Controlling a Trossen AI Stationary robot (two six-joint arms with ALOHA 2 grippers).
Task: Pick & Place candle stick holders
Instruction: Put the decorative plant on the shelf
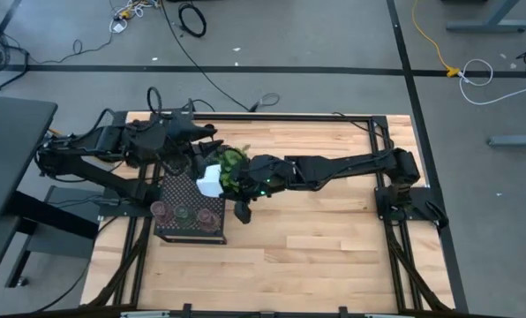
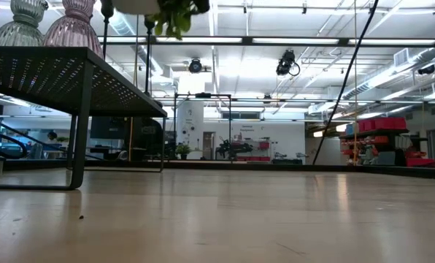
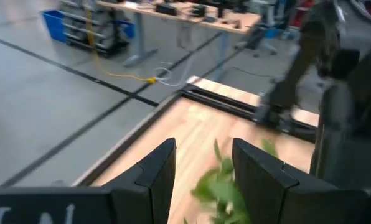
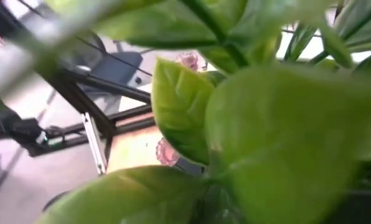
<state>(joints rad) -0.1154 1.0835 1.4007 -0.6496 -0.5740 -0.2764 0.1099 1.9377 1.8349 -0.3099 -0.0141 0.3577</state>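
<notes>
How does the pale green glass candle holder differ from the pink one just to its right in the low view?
Colour: the pale green holder is greyish green, while the pink holder is rosy.
Place: in the low view the pale green holder stands farther left and the pink holder stands to its right.
Both are ribbed translucent glass, upright on the black perforated stand.

Two dark, jointed arms with black cabling; the left arm's fingers are matte black wedges.
</notes>
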